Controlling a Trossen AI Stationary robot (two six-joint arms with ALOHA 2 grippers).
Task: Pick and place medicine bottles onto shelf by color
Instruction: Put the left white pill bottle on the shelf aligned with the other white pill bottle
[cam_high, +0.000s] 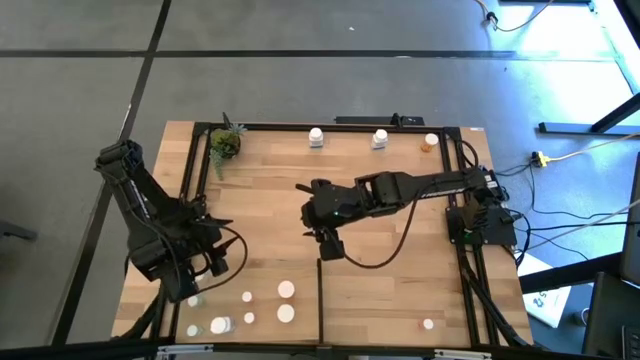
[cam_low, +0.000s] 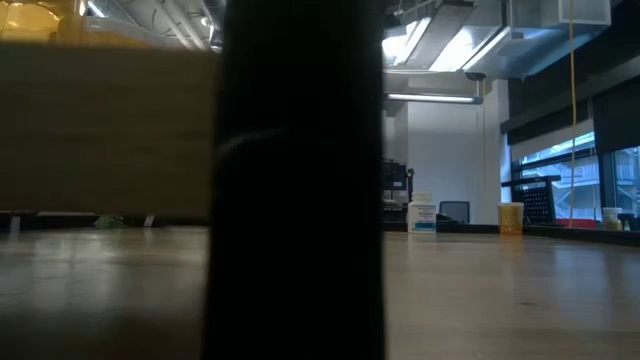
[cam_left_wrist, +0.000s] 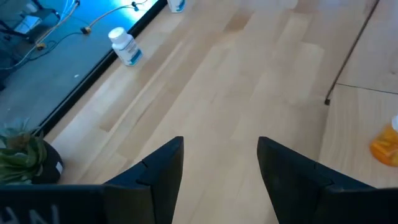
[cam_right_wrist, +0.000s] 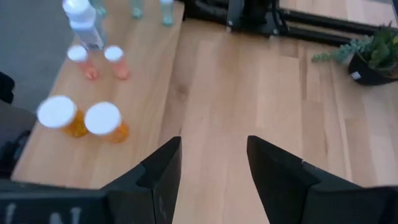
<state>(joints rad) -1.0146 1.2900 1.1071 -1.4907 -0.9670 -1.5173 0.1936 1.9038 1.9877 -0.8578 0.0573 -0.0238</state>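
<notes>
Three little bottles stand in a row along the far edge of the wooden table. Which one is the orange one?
The orange bottle is the one at the right end of that row, nearest the corner. The other two bottles are white.

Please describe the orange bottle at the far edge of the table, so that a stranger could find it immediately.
Look at the far edge of the wooden table, opposite the cluster of bottles. Three bottles stand along it in a row, away from the potted plant. The orange bottle is the one at the right end; its two neighbours are white.
</notes>
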